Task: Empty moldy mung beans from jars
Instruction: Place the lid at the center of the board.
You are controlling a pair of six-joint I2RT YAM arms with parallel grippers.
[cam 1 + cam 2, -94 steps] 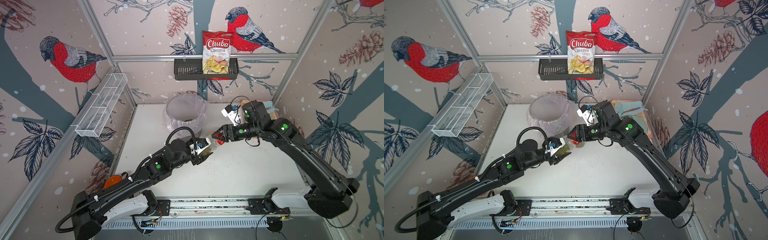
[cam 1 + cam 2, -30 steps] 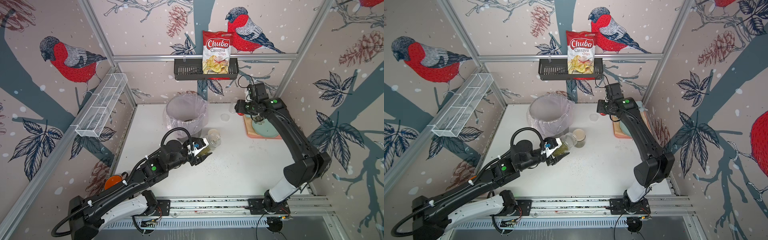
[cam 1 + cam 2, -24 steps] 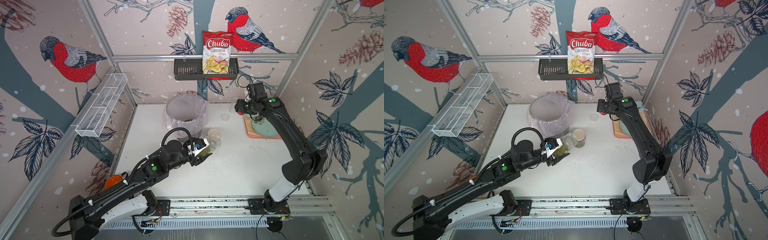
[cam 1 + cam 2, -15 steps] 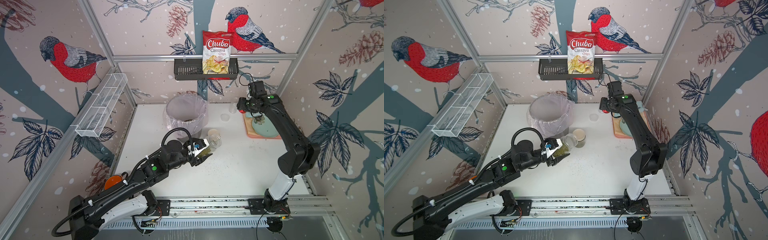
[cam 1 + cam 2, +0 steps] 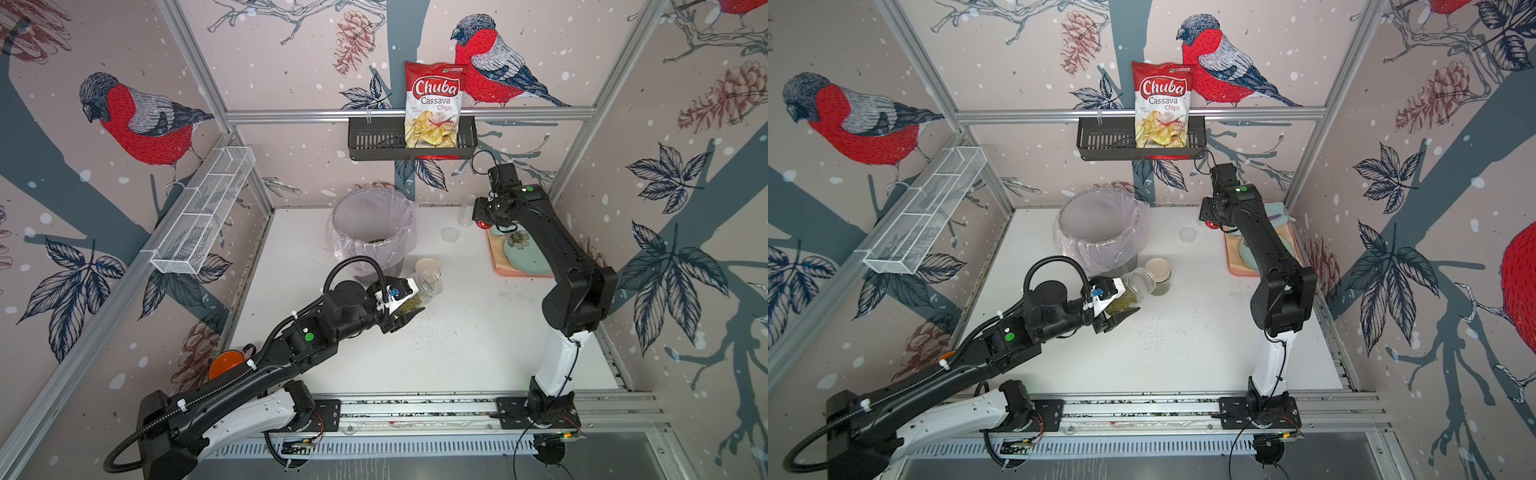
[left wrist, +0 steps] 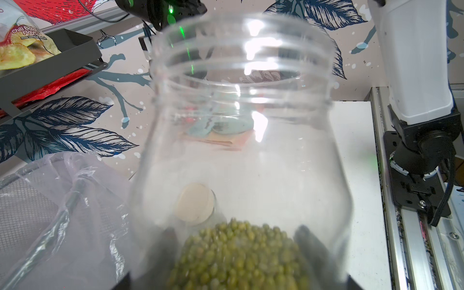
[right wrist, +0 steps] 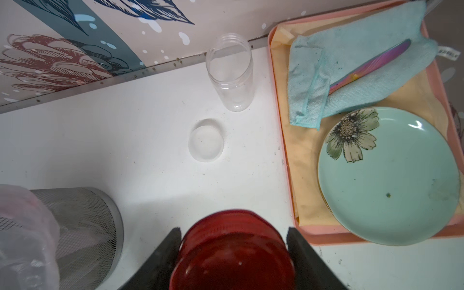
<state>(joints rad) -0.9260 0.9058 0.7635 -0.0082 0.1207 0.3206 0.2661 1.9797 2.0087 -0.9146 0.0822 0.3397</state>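
White matte surface (image 5: 457,353), dotted with dark specks near the middle. Boxed by walls (image 5: 291,62) papered with red-breasted birds, leaves and pine cones, framed in aluminium bars (image 5: 374,113).

At 11 o'clock, a round grey mesh bin (image 5: 399,249) lined with crinkled clear plastic. At 2 o'clock, a pink tray (image 7: 281,140) carrying a glossy mint plate (image 7: 389,175) with a painted flower and a rumpled blue cloth (image 7: 351,65). At 1 o'clock, near the back wall, an empty clear jar (image 7: 229,72), upright, with a clear round lid (image 7: 206,139) lying flat just beside it.

Near the middle, left end effector (image 6: 236,251) clamped on the base of a lidless clear jar (image 6: 238,125), tilted with its threaded mouth toward 2 o'clock. Olive-green mung beans (image 6: 238,256) heaped at the base end. Just beside it at 12 o'clock, a jar with a beige lid (image 5: 427,266), dark green inside.

Right end effector (image 7: 233,231) clamped on a shiny red lid (image 7: 233,263), between the empty jar and the tray.
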